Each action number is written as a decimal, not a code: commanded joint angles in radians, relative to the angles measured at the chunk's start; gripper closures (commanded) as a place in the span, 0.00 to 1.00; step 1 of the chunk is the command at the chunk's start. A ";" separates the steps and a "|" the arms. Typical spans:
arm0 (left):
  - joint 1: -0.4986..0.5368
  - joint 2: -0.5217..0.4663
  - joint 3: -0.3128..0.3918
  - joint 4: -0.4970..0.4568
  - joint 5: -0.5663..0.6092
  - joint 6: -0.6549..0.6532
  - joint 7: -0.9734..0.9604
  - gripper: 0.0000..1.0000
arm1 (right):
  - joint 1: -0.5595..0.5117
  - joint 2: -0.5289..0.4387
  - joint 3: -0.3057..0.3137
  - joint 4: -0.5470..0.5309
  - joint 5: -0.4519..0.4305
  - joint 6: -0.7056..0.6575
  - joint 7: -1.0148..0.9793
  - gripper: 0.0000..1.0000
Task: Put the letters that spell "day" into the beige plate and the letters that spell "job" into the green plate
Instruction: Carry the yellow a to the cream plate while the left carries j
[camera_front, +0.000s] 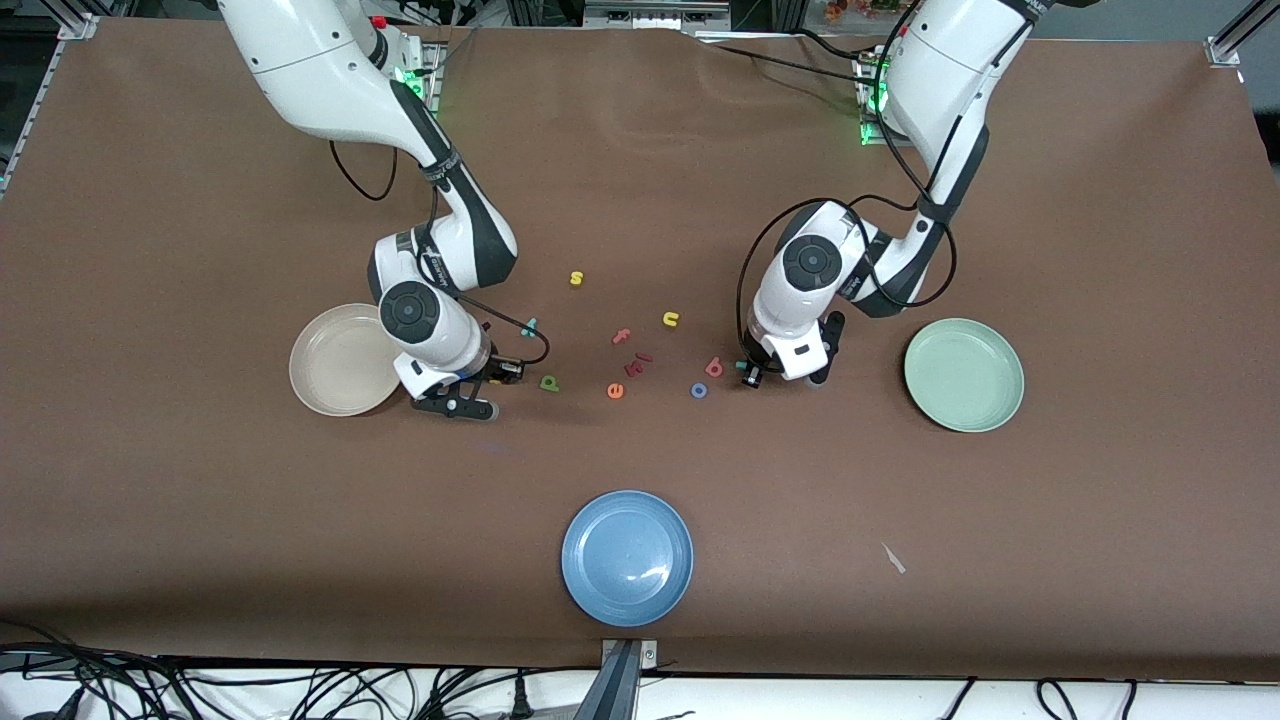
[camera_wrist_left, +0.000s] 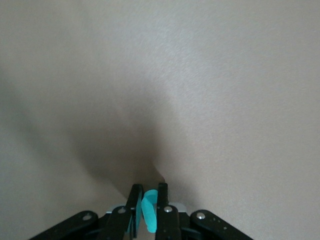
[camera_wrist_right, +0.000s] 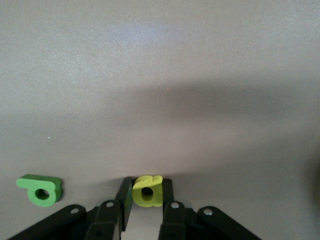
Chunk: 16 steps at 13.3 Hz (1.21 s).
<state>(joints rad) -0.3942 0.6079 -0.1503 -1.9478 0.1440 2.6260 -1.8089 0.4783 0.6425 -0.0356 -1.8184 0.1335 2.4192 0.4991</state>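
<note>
— So which step is this?
— Both pick-ups at once, I'd say. The right gripper (camera_front: 458, 404) is low at the table just beside the beige plate (camera_front: 305, 365), its fingers pressed onto the yellow d (camera_wrist_right: 147, 191). The left gripper (camera_front: 752, 373) is down between the red b (camera_front: 714, 367) and the green plate (camera_front: 963, 375), pinching the teal j (camera_wrist_left: 149, 216) on edge
— Anything in the plates?
— Nothing; both are bare. The green a (camera_front: 549, 382) lies just beside the right gripper, and the teal y (camera_front: 530, 325) farther from the camera than that. The blue o (camera_front: 699, 390) sits beside the b
— Next move?
— Probably a straight lift for each, then a short carry: d over the beige plate, j over the green one, and release low so the light foam doesn't bounce out. The pinch on the j looks thin, so it could twist or slip on the way
— Any brand or label to read?
— None legible. The only writing is the letters themselves: a yellow s (camera_front: 576, 278), a yellow u (camera_front: 671, 319), a pink f (camera_front: 622, 337), an orange e (camera_front: 615, 390). The blue plate (camera_front: 627, 558) near the camera is plain
</note>
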 joint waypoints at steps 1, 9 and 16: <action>0.021 -0.064 0.001 0.024 0.091 -0.088 0.023 1.00 | -0.004 -0.012 -0.001 0.037 0.031 -0.055 -0.017 0.83; 0.294 -0.249 -0.006 0.035 0.011 -0.375 0.642 1.00 | -0.015 -0.210 -0.127 -0.137 0.026 -0.149 -0.289 0.83; 0.526 -0.257 -0.005 -0.012 -0.052 -0.486 1.196 1.00 | -0.017 -0.291 -0.262 -0.292 0.029 -0.081 -0.551 0.83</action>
<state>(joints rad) 0.0900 0.3728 -0.1448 -1.9145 0.1337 2.1504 -0.7478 0.4574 0.4036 -0.2717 -2.0509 0.1423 2.3188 0.0170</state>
